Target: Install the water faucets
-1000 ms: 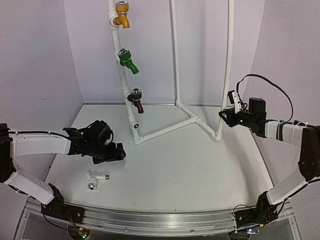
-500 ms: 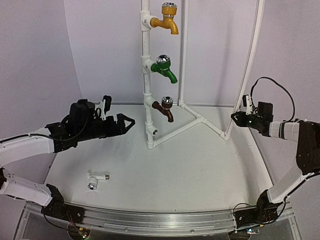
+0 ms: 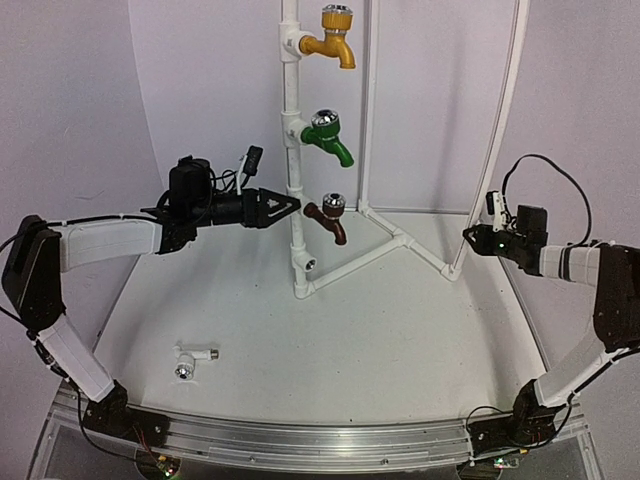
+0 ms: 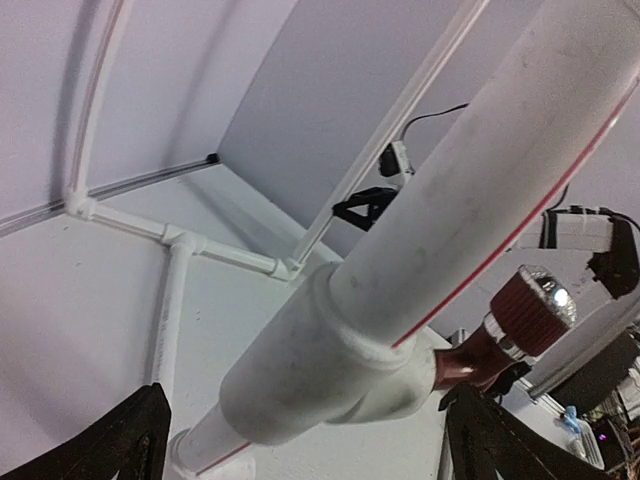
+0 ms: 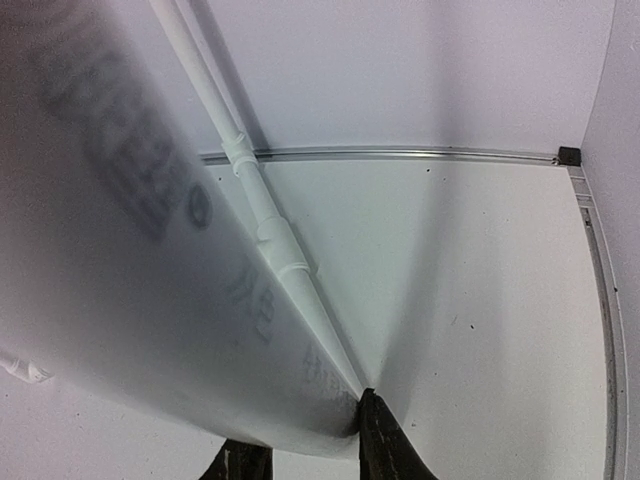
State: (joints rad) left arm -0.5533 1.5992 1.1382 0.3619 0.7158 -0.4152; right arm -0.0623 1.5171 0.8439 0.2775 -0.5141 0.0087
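Note:
The white pipe frame [image 3: 294,120] stands upright with yellow [image 3: 335,42], green [image 3: 328,136] and brown [image 3: 329,216] water faucets on its post. Below them a T-fitting [image 3: 307,263] has an empty socket. The all-white faucet [image 3: 191,360] lies loose on the table at the front left. My left gripper [image 3: 288,205] is open, its jaws either side of the post beside the brown faucet [image 4: 512,322], not pressing on the fitting [image 4: 330,370]. My right gripper [image 3: 473,238] is shut on the frame's right upright [image 5: 150,250], low down.
The frame's base pipes [image 3: 355,256] run across the back middle of the table [image 3: 400,350]. Flat white walls [image 3: 80,120] close in both sides and the back. A metal rail [image 3: 320,440] runs along the near edge.
The pipe frame swung from leaning left to upright, carried right by my right gripper. My left arm rose from the table by the white faucet up to the post and opened fully.

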